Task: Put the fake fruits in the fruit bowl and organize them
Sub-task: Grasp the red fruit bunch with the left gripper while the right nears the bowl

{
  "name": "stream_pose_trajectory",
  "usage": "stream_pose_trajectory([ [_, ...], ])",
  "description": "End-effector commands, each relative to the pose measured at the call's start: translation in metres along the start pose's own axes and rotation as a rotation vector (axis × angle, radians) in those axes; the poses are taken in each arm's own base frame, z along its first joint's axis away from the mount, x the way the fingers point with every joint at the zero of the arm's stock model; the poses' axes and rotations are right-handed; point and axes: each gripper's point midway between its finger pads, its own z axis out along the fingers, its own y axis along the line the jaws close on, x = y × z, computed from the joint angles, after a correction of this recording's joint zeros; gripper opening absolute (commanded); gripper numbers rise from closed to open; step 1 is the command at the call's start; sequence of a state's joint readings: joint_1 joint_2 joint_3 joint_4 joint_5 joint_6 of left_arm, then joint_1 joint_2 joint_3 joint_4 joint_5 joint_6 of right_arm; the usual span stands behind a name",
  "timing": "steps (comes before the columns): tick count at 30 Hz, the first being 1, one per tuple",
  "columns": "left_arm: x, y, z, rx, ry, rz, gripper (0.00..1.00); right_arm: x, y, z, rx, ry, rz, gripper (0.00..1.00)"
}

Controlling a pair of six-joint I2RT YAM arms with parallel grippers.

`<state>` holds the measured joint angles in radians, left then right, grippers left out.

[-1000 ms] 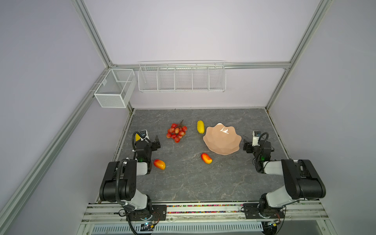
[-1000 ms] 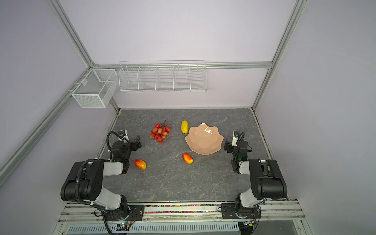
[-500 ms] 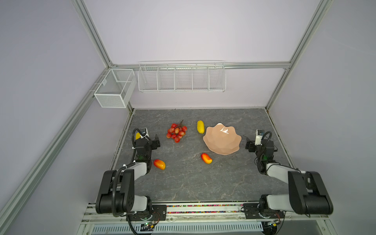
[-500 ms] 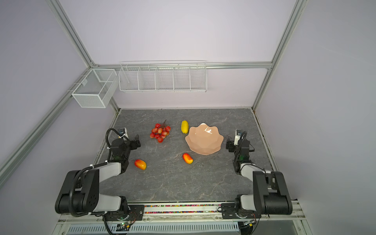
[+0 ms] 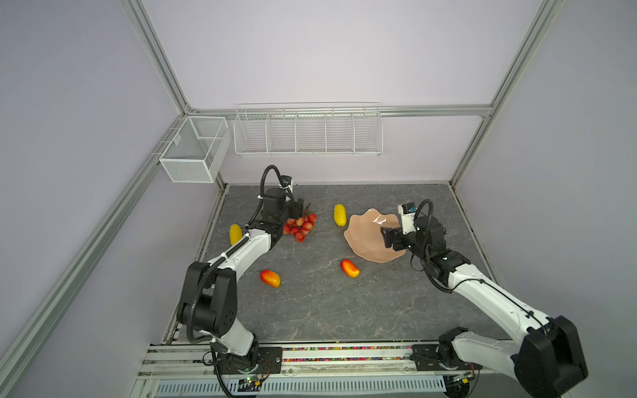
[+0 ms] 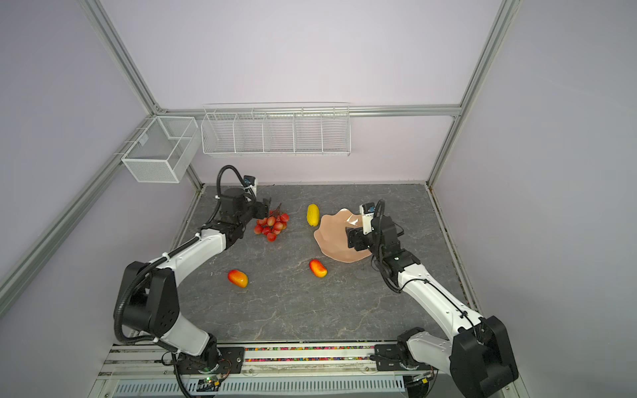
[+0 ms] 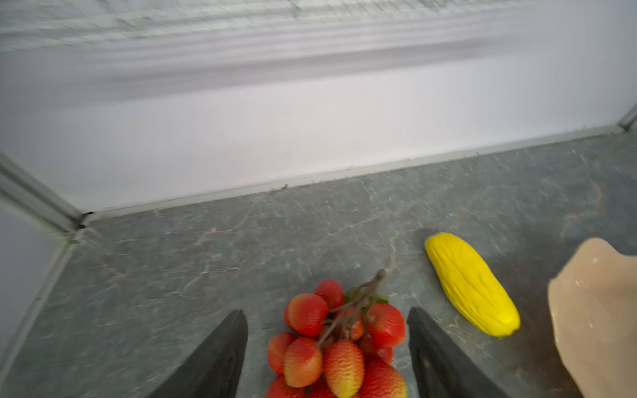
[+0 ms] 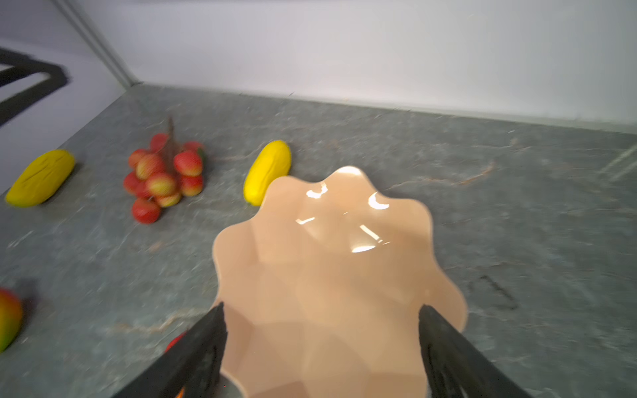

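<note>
The red grape bunch (image 5: 300,225) (image 6: 272,225) lies at the back left of the grey table. My left gripper (image 5: 297,209) (image 7: 325,311) is open, with one finger on each side of the grape bunch (image 7: 341,344) and a gap to both. The peach-pink fruit bowl (image 5: 365,237) (image 6: 332,234) (image 8: 327,268) holds no fruit. My right gripper (image 5: 389,238) (image 8: 322,306) hangs open over its right part. One yellow fruit (image 5: 339,215) lies just left of the bowl, another (image 5: 235,234) by the left edge. Two mango-shaped fruits (image 5: 270,278) (image 5: 350,268) lie nearer the front.
Two white wire baskets (image 5: 194,150) (image 5: 308,132) hang on the walls above the table's back left. The back wall and the metal corner posts stand close behind the left gripper.
Both arms have unfolded from the table's sides. The left gripper reached the grape bunch and its jaws narrowed; the right gripper came over the bowl, still wide.
</note>
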<state>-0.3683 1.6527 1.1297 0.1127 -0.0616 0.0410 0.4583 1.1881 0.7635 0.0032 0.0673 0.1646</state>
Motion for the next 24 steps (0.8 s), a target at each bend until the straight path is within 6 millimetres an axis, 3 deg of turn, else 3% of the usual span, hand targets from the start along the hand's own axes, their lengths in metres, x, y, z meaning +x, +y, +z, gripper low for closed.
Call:
stream_pose_trajectory([
  [1, 0.010, -0.015, 0.021, 0.014, 0.052, 0.052, 0.69, 0.009, 0.042, 0.004, -0.113, 0.047, 0.014, 0.88],
  [7, 0.017, -0.015, 0.059, -0.023, 0.088, 0.034, 0.62, 0.021, 0.071, 0.012, -0.180, 0.087, -0.009, 0.88],
  [18, 0.044, -0.020, 0.090, -0.014, 0.175, 0.033, 0.49, 0.030, 0.061, 0.009, -0.127, 0.103, -0.050, 0.88],
  [24, 0.049, -0.023, 0.097, -0.007, 0.189, 0.022, 0.35, 0.032, 0.060, 0.009, -0.122, 0.111, -0.054, 0.88],
])
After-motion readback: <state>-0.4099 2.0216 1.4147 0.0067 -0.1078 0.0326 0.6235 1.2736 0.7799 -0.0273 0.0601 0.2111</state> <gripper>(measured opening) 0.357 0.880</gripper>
